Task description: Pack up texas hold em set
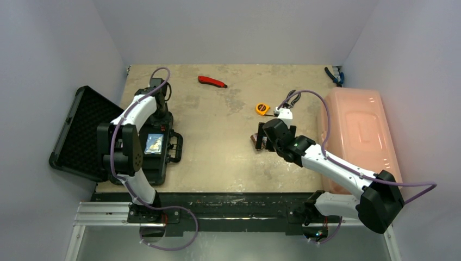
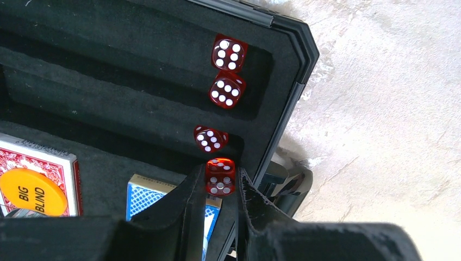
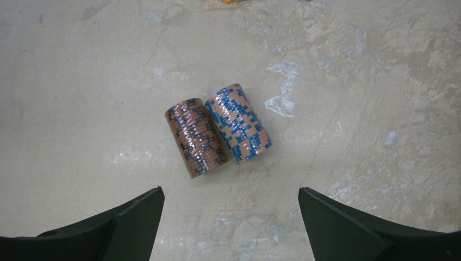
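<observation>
Pinching a die (image 2: 219, 175) over the case (image 2: 285, 70) slot, left tool (image 2: 220, 182) risks a bounce-out on release — right tool (image 3: 231, 215) gapes wide, empty, above two chip rolls (image 3: 198, 138) that could roll.

Bare table (image 3: 81, 109) around chip rolls (image 3: 217, 130), tape measure (image 1: 262, 109) beyond, pink bin (image 1: 359, 130) rightward

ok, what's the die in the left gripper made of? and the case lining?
Die: translucent red plastic, likely acrylic; glossy, light glows through it, white pips. Case lining: black foam, matte, slightly fuzzy, maybe flocked; slots with soft rounded edges.
</observation>
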You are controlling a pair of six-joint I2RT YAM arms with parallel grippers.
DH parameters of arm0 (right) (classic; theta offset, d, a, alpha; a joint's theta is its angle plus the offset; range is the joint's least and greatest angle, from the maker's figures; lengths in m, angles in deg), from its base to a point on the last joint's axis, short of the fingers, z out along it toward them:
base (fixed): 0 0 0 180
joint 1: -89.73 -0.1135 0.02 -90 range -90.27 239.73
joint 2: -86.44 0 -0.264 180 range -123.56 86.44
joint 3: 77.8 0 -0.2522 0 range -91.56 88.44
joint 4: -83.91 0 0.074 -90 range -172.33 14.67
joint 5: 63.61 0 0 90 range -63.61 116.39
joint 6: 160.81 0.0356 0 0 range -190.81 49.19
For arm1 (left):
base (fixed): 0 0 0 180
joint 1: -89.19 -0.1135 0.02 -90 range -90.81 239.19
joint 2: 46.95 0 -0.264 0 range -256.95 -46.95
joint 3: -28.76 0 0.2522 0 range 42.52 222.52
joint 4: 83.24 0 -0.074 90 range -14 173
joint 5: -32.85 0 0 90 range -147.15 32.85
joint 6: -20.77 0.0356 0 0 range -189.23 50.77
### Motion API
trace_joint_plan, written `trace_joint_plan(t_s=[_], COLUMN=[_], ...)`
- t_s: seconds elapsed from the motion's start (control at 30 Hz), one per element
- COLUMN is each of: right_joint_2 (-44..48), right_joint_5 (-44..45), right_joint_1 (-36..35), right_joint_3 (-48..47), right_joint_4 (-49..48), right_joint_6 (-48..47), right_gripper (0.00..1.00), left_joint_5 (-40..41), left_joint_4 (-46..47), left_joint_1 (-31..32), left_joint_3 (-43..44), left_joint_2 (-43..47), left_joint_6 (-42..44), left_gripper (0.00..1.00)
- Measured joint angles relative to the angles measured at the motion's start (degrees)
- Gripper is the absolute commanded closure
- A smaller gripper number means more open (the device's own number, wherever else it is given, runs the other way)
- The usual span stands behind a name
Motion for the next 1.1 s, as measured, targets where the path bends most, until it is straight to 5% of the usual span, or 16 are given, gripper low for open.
trace_joint_plan(t_s=[0.67,1.1], right_joint_2=[0.00,0.00], right_joint_5=[0.00,-0.02], right_joint_1=[0.00,0.00], right_joint_3=[0.02,0.02], right_joint_4=[0.00,0.00], right_joint_6=[-0.04,-0.11], right_gripper=[0.01,0.01], left_joint_5=[0.22,-0.02], left_joint_4=[0.04,0.22], left_joint_1=[0.00,0.00], left_joint_3=[0.00,-0.02], left_joint_2=[0.00,0.02], left_joint_6=[-0.55,-0.57], left_gripper=[0.63,0.57])
